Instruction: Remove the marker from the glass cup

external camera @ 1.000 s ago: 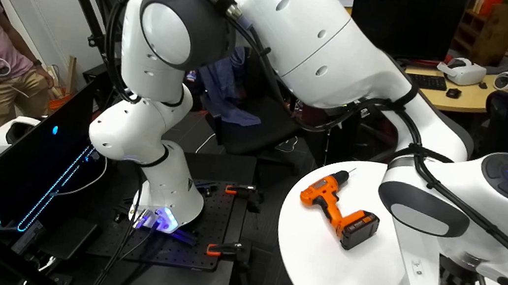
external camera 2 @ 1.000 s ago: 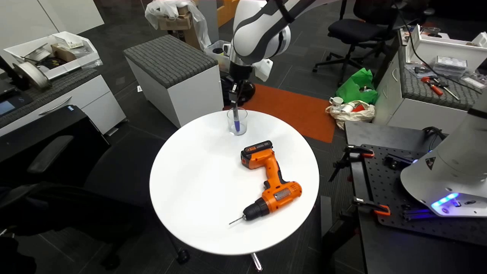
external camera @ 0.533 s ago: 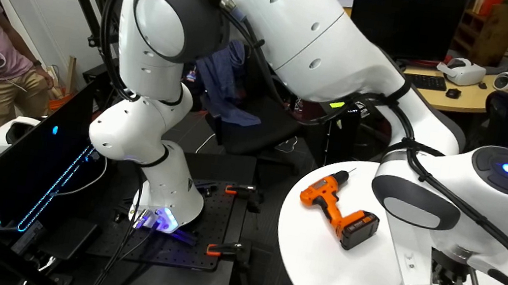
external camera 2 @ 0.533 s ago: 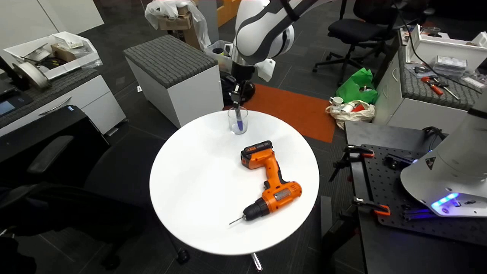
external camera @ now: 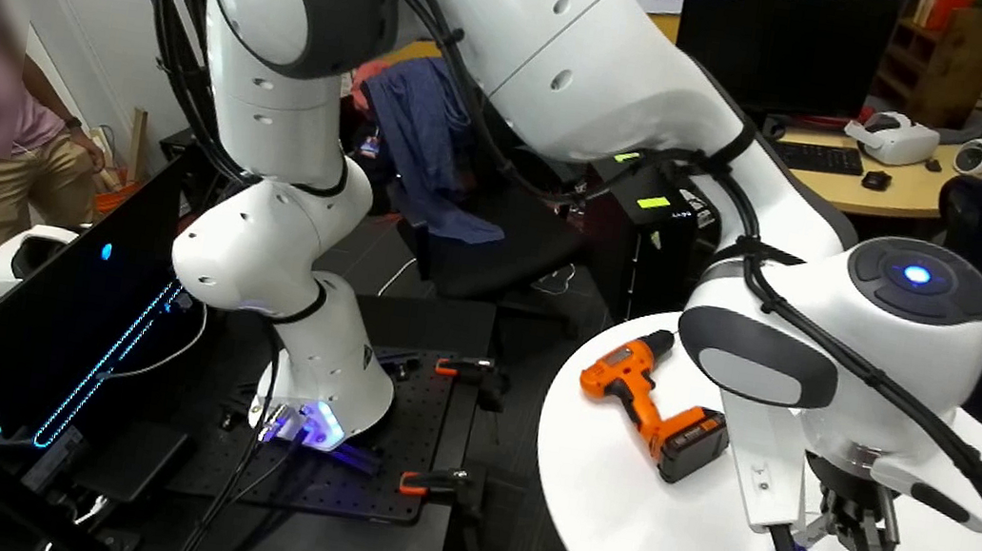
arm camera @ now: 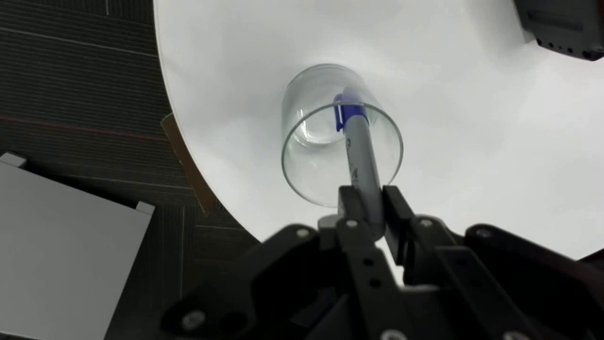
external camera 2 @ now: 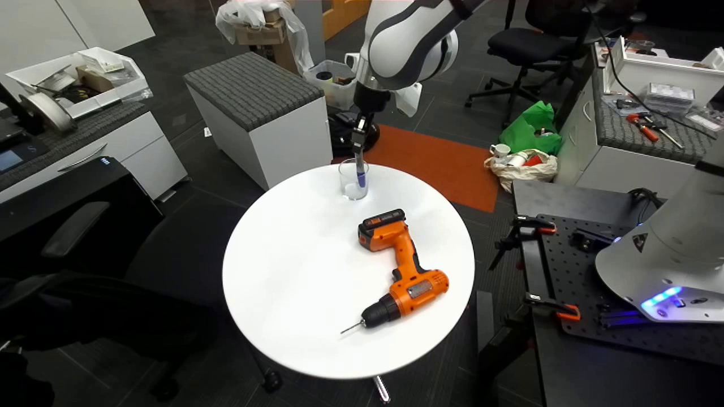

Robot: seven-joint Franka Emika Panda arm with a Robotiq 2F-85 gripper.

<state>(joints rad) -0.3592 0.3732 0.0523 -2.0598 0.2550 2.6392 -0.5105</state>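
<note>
The gripper [arm camera: 369,208] pinches the marker [arm camera: 360,146], its lower end (clip included) inside the glass cup [arm camera: 315,130] below the gripper; a slanted pull could snag the rim, toppling the cup.

In both exterior views cams are looking down from approx. opp. sides, sharing rnd white table [external camera 2: 317,271] & cordless drill [external camera 2: 405,251]; in an exterior view the Panda arm [external camera: 617,63] is looming nr. Wrist cam is peering v. close, down past gripper [arm camera: 370,196] into glass cup [arm camera: 309,101].
</note>
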